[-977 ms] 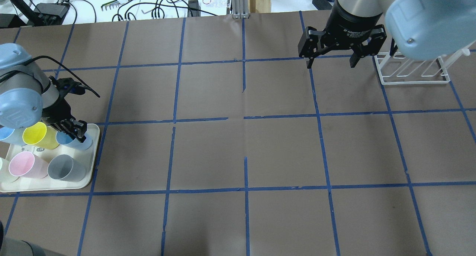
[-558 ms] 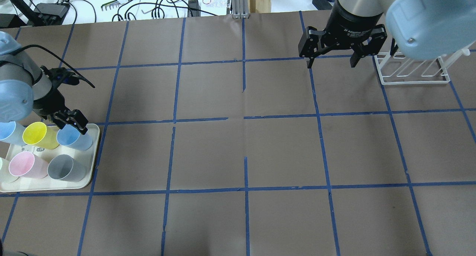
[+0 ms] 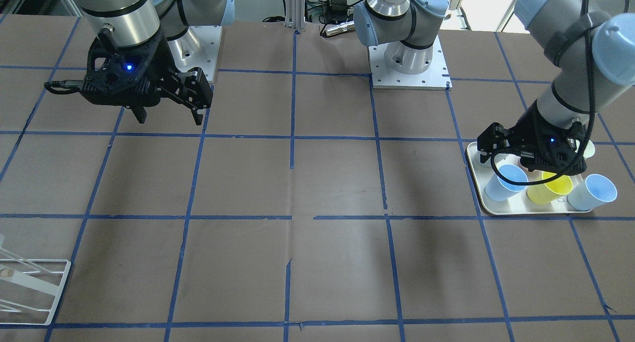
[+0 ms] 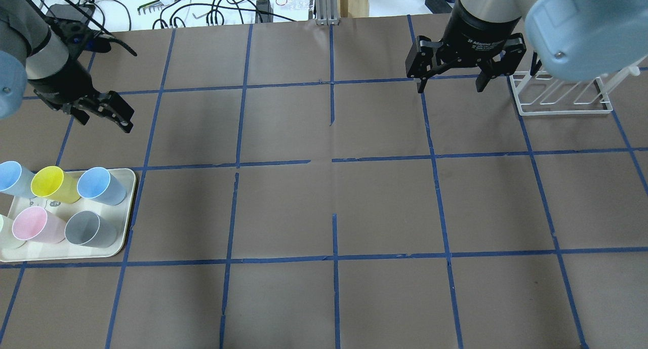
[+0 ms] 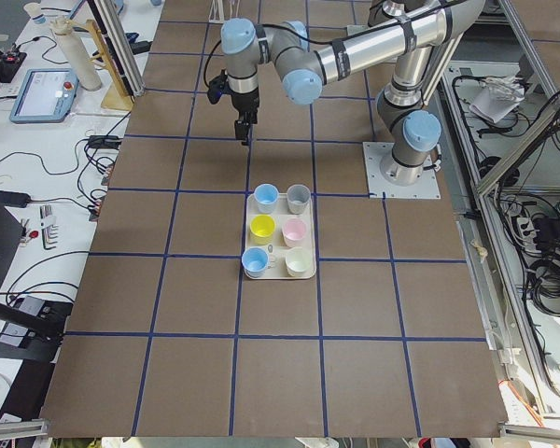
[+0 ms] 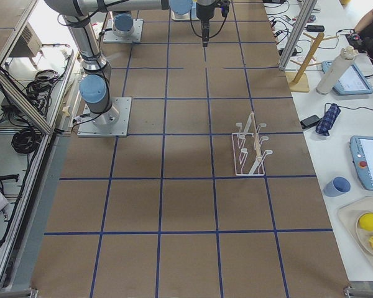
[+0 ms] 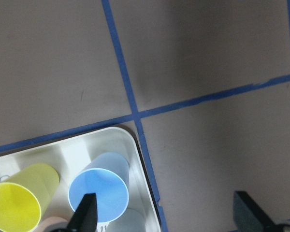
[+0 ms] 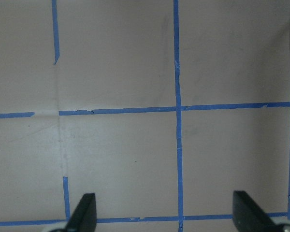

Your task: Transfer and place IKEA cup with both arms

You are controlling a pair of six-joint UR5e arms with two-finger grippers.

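Overhead exterior showed you the left claw (image 4: 104, 117), open and empty, had lifted away from the light blue tapered plastic cup (image 4: 101, 185), leaving it ungrasped on the cream tray (image 4: 124, 240).

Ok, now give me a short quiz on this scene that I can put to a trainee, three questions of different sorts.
1. True or false: the left gripper is shut on the IKEA cup.
2. How many cups stand on the tray? A four, B six, C eight.
3. Fill in the missing word: the right gripper hangs open over the table beside a white wire ____.

Key: 1 false, it is open and empty, and the cup stands on the tray. 2 B. 3 rack.
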